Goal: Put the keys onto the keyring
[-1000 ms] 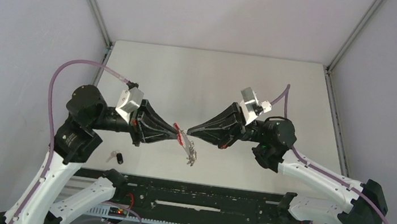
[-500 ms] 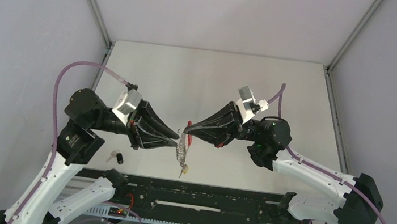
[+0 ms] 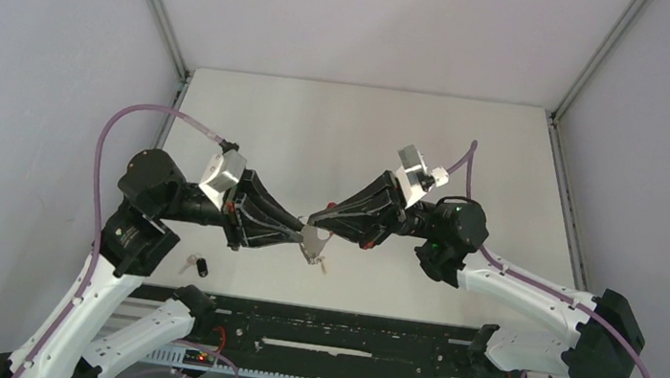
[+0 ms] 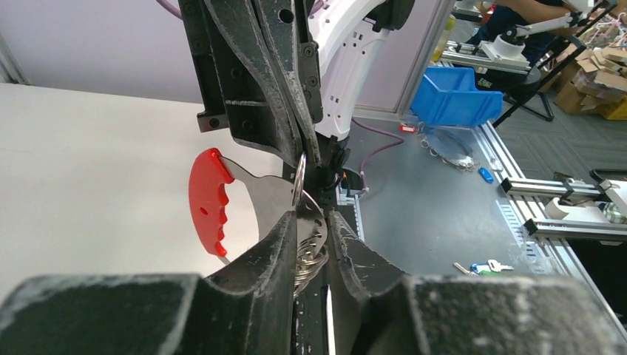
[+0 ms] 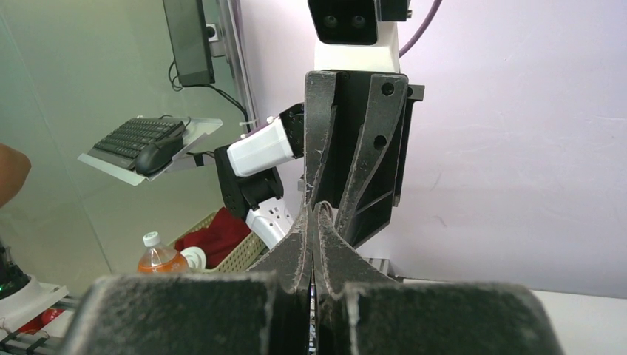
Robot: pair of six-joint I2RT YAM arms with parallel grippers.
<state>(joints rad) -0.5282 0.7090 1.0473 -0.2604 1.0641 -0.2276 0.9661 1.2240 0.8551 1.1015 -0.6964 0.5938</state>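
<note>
Both grippers meet mid-air; right gripper [image 3: 317, 219] pinched shut on the keyring [image 4: 270, 196], left gripper [image 3: 295, 233] round its rings [image 4: 312, 240], can't tell if gripping; light, stiff, prob. slippery; I'd take the red band [image 4: 207, 196].

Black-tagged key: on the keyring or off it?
Off. The black-tagged key lies alone on the table, well apart from the keyring.

surface [image 3: 367, 135]: white, grey walls [image 3: 38, 66] around | blue bin [image 4: 458, 96]: off the surface | keyboard [image 5: 137, 134], mouse [image 5: 153, 157]: on tilted tray [image 5: 200, 126] | bottle [image 5: 159, 262]: orange liquid, white cap, beside basket [image 5: 248, 255] holding red cloth [image 5: 214, 233]
</note>
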